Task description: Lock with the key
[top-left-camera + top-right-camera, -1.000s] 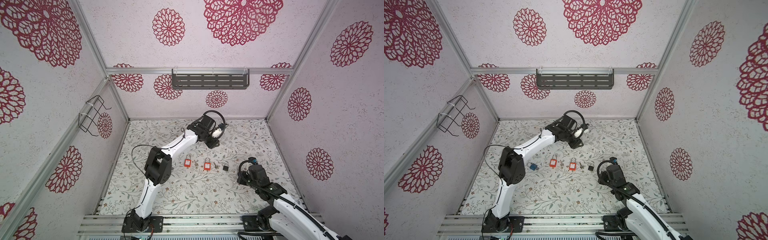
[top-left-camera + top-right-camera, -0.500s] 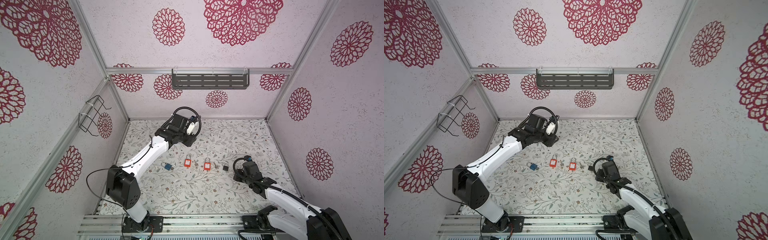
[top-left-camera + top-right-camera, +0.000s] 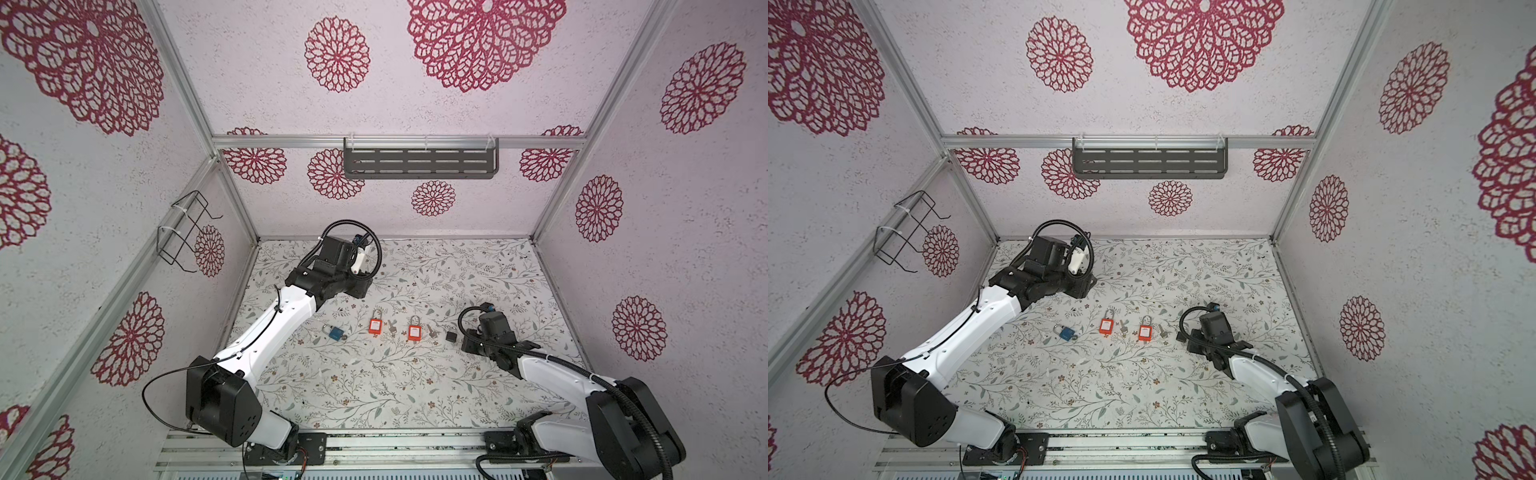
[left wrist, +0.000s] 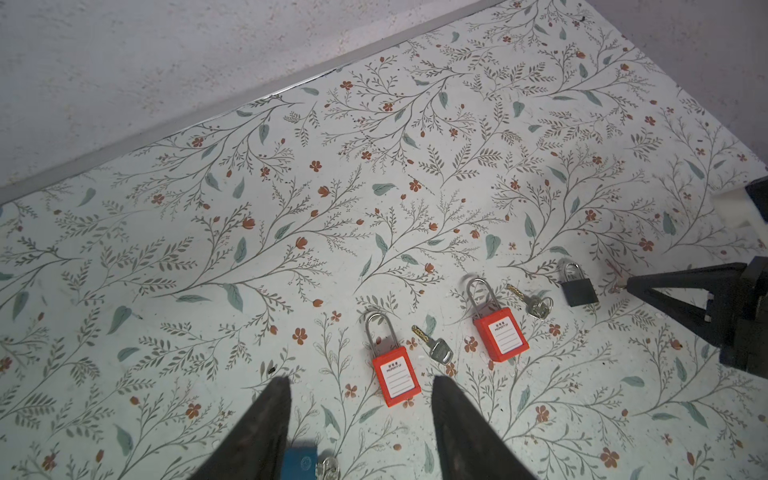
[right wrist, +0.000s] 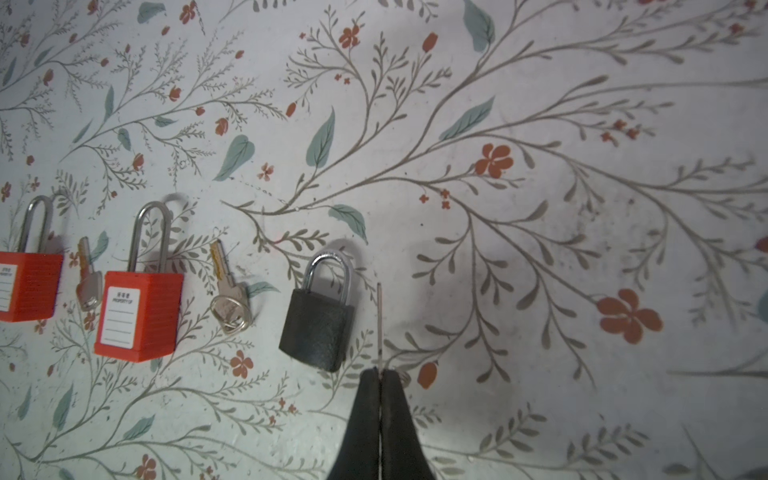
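My right gripper (image 5: 380, 371) is shut on a thin silver key (image 5: 379, 324), seen edge-on, whose blade sticks out past the fingertips just beside the black padlock (image 5: 318, 328). In both top views this gripper (image 3: 468, 341) sits right next to the black padlock (image 3: 451, 335). In a row lie two red padlocks (image 3: 375, 325) (image 3: 414, 332), each with a loose key (image 3: 391, 329) (image 3: 432, 331) beside it, and a blue padlock (image 3: 336, 332). My left gripper (image 4: 360, 388) hangs open and empty above the mat, with the blue padlock (image 4: 297, 463) by one finger.
The floral mat (image 3: 415, 386) is walled on three sides. A grey shelf (image 3: 419, 163) hangs on the back wall and a wire basket (image 3: 183, 232) on the left wall. The left forearm (image 3: 274, 328) crosses the mat's left part.
The left arm has swung from the far middle toward the left and its jaws have opened wider. The right gripper has moved left, up to the black padlock, still shut.
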